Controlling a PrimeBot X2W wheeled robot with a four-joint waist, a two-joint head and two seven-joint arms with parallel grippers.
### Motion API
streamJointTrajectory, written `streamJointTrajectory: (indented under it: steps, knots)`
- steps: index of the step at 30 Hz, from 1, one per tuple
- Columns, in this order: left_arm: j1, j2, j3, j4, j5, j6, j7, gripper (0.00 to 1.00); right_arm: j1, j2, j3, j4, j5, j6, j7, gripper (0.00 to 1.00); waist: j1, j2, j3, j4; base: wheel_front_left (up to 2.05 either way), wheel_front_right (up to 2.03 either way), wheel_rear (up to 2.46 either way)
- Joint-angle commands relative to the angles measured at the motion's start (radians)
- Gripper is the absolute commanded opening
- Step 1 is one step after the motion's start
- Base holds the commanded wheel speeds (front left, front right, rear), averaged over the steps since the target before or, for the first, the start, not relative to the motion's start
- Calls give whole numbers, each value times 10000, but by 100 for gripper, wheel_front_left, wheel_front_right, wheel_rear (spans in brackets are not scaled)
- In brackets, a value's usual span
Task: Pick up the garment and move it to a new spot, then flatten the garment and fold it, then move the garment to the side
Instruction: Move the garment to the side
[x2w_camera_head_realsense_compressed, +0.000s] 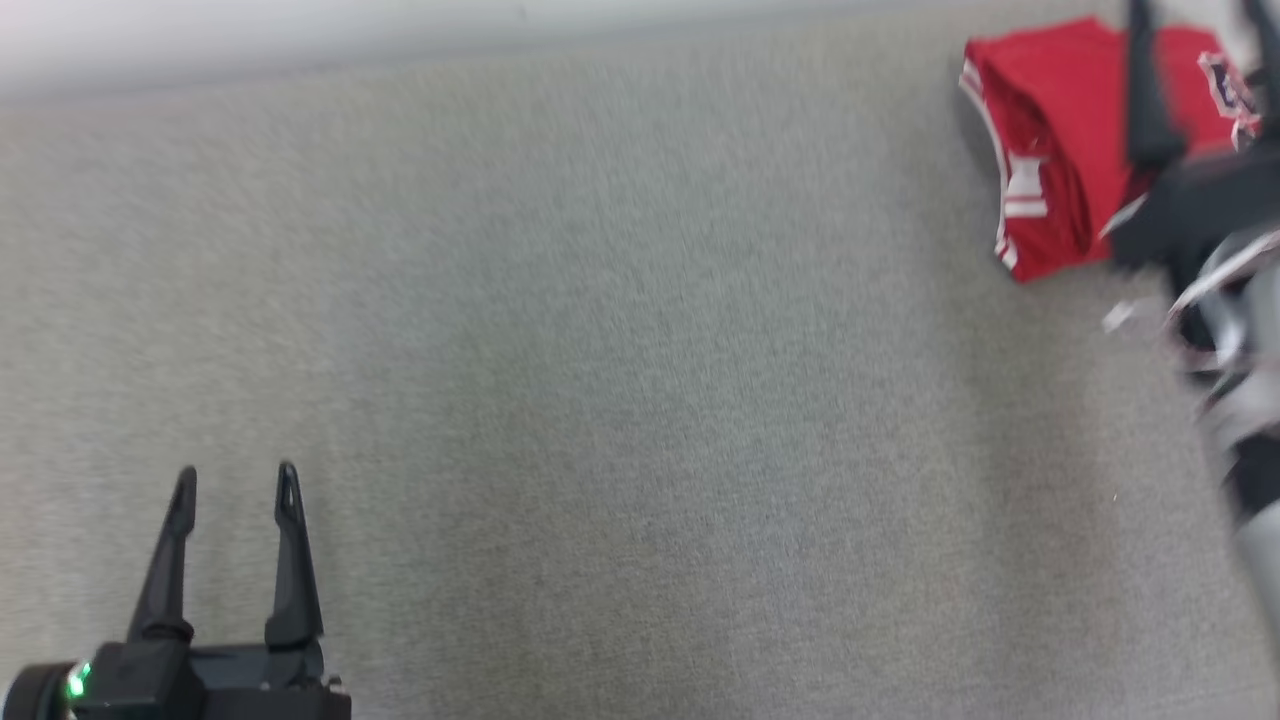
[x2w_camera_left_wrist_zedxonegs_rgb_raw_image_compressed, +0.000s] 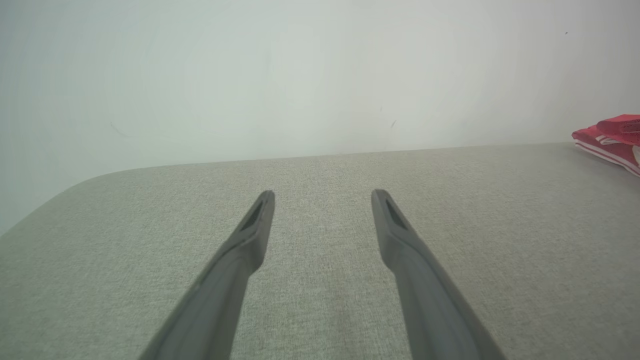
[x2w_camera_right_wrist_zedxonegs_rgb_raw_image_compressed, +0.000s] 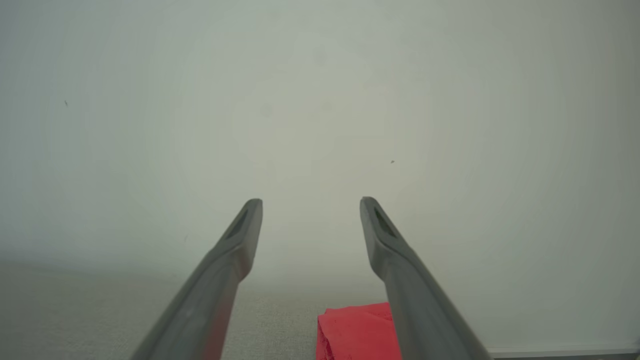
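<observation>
Grey-green woven surface (x2w_camera_head_realsense_compressed: 600, 400), pale wall (x2w_camera_left_wrist_zedxonegs_rgb_raw_image_compressed: 300, 75) behind it. Red garment (x2w_camera_head_realsense_compressed: 1060, 130) with white trim lies folded on the surface at the far right, near the back edge. Right gripper (x2w_camera_right_wrist_zedxonegs_rgb_raw_image_compressed: 311, 201): 2 fingers spread wide, nothing between them. In head view its fingers stand over the garment, tips cut off by the top edge; can't tell if they touch the cloth. Left gripper (x2w_camera_head_realsense_compressed: 237, 473): jaws wide, empty, low at near left, well apart from the garment. Head view is motion-blurred: right arm is a smear, and the dark-and-white patch on the garment's right side is unreadable. Right wrist view: a red corner at the bottom edge, partly hidden behind 1 finger. Left wrist view: garment cut off at the right edge.
</observation>
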Motion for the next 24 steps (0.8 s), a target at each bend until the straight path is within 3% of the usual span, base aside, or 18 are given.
streamJointTrajectory:
  steps: [1, 14, 24]
  knots:
    - [148, -34, 20, 43, -39, -39, -25, 100, 281, 55, -35, -95, -51, -28, 4, 100, 3, 1, -809, 316, 0, 0, 0]
    - [506, -319, -119, 502, -93, -221, -27, 100, 4930, 887, -1123, -2243, 158, -28, 139, 100, 3, 1, -1966, 1205, 0, 0, 0]
    - [720, -414, -40, 748, -49, -261, -26, 100, 7537, 1868, -1632, -3872, -362, -29, 211, 100, 3, 1, -2333, 1424, 0, 0, 0]
